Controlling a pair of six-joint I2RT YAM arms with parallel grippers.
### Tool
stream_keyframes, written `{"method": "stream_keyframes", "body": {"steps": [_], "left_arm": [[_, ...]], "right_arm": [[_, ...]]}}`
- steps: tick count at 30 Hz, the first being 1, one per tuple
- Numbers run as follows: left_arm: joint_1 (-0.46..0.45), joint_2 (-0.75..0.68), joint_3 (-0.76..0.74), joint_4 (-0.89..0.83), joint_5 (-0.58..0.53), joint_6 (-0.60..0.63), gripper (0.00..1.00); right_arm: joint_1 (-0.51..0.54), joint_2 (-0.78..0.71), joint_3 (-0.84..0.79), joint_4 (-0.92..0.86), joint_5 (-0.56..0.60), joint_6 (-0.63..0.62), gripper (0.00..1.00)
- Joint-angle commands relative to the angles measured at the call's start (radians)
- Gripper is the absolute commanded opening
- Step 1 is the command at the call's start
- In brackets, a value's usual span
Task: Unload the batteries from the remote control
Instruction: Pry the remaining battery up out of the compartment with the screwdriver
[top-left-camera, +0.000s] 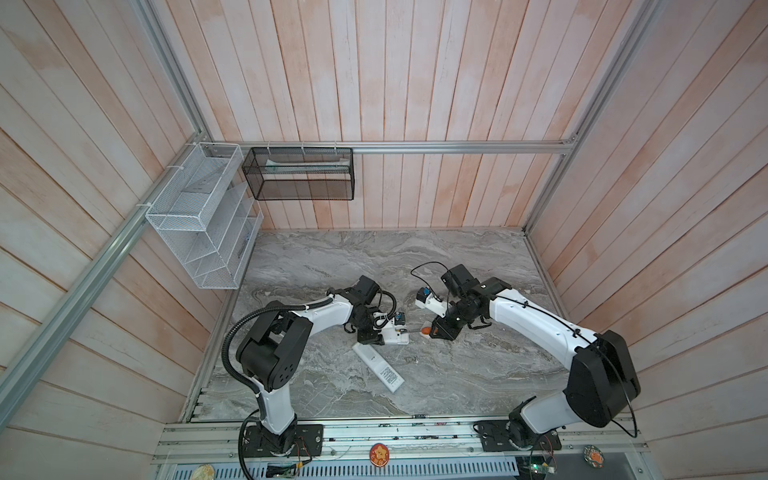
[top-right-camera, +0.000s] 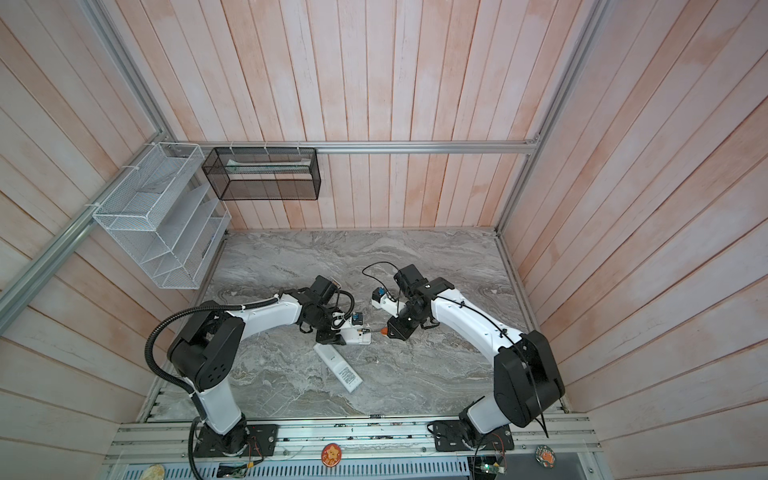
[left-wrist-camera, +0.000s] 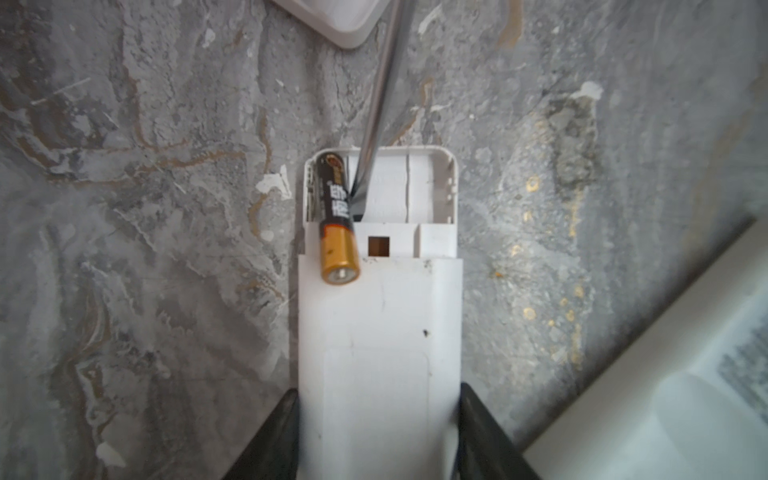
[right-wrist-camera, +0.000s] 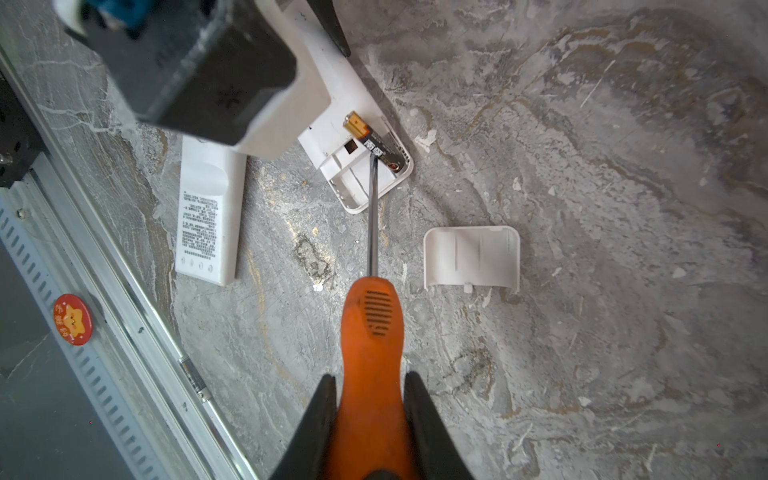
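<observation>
The left claw (left-wrist-camera: 380, 415) clamps the remote (left-wrist-camera: 380, 324) by its sides, back up, near the middle of the desk (left-wrist-camera: 124, 208). The remote's bay is uncovered, and one battery (left-wrist-camera: 337, 224) sits in it tilted, with its gold end raised over the bay's edge. The right claw (right-wrist-camera: 371, 399) grips the screwdriver (right-wrist-camera: 372, 332) by its orange handle, the tip touching the battery's side. The cover (right-wrist-camera: 471, 257) lies on the desk just beside the shaft. A second remote (right-wrist-camera: 208, 216) lies nearer.
</observation>
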Motion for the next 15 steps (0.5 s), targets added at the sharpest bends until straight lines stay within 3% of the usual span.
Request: {"method": "stream_keyframes", "body": {"steps": [1, 15], "left_arm": [[-0.009, 0.018, 0.021, -0.036, 0.065, 0.012, 0.21], [-0.009, 0.014, 0.016, -0.033, 0.055, 0.011, 0.21]], "right_arm": [[-0.005, 0.012, 0.031, -0.007, 0.024, -0.003, 0.00], [-0.022, 0.038, 0.082, -0.034, 0.067, -0.025, 0.00]]}}
